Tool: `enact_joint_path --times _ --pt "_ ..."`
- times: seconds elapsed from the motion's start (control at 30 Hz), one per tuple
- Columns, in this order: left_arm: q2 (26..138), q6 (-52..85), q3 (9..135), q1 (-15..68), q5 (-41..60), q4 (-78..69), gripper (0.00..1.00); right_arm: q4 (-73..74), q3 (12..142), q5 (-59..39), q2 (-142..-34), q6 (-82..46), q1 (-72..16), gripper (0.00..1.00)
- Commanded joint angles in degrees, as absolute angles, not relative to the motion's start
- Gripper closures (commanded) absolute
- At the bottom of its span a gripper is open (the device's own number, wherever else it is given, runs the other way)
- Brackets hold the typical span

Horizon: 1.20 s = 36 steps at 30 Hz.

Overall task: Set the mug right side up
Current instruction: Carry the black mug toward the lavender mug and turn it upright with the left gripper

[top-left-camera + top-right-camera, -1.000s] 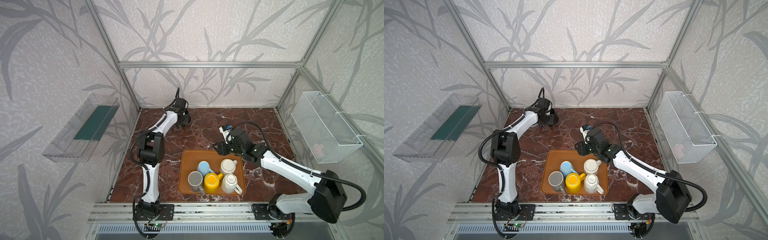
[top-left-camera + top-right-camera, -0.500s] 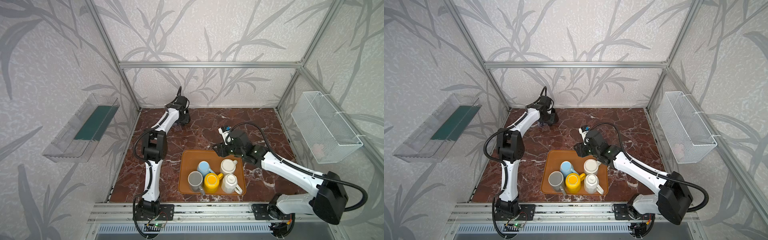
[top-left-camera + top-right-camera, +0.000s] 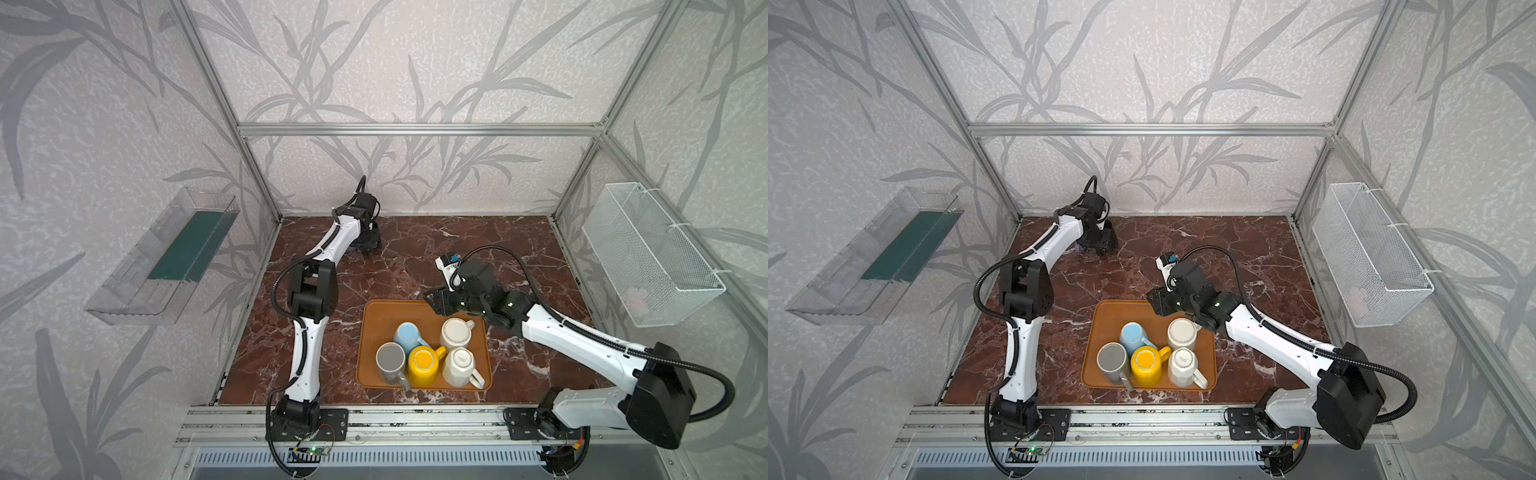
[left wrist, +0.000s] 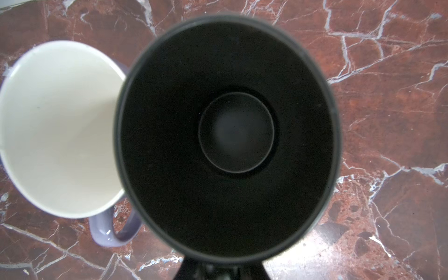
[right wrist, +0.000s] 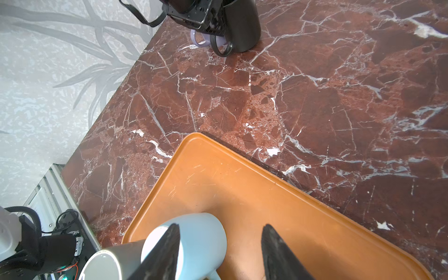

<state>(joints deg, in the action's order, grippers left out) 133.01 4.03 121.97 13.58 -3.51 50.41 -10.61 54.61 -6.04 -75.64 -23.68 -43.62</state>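
Observation:
A black mug (image 5: pixel 242 26) stands upright at the table's back left, mouth up, its dark inside filling the left wrist view (image 4: pixel 228 135). My left gripper (image 5: pixel 208 21) is shut on its handle side; the jaws are hidden under the rim. I cannot tell whether its base rests on the marble. A purple mug (image 4: pixel 58 126) with a white inside stands upright against it. In both top views my right gripper (image 3: pixel 432 301) (image 3: pixel 1154 299) hovers open over the orange tray's far edge (image 5: pixel 242 174), holding nothing. One finger (image 5: pixel 169 249) is over a pale blue mug (image 5: pixel 206 237).
On the tray (image 3: pixel 374 320) stand blue (image 3: pixel 409 336), grey (image 3: pixel 390 361), yellow (image 3: pixel 424 363), cream (image 3: pixel 455 332) and white faceted (image 3: pixel 459 365) mugs, bottoms up. A wire basket (image 3: pixel 648 257) hangs on the right wall and a clear bin (image 3: pixel 166 257) on the left wall.
My left wrist has shifted slightly toward the back wall with the black mug. My right gripper has crept a little to the left over the tray's far edge.

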Motion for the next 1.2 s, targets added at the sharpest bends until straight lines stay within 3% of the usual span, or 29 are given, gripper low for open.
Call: enact_joint_path --times 0.0,0.83,1.17 --pt "133.61 2.59 126.14 14.13 -5.13 50.45 1.0 -10.64 54.67 -5.28 -74.67 -22.85 -44.03 0.45" --pt "137.55 2.37 130.69 14.65 -6.32 55.45 1.0 -10.64 54.51 -5.27 -74.53 -22.85 -44.21 0.45" --pt "137.76 2.28 130.89 14.68 -6.33 55.8 0.83 -10.68 54.57 -5.45 -74.71 -22.86 -44.38 0.45"
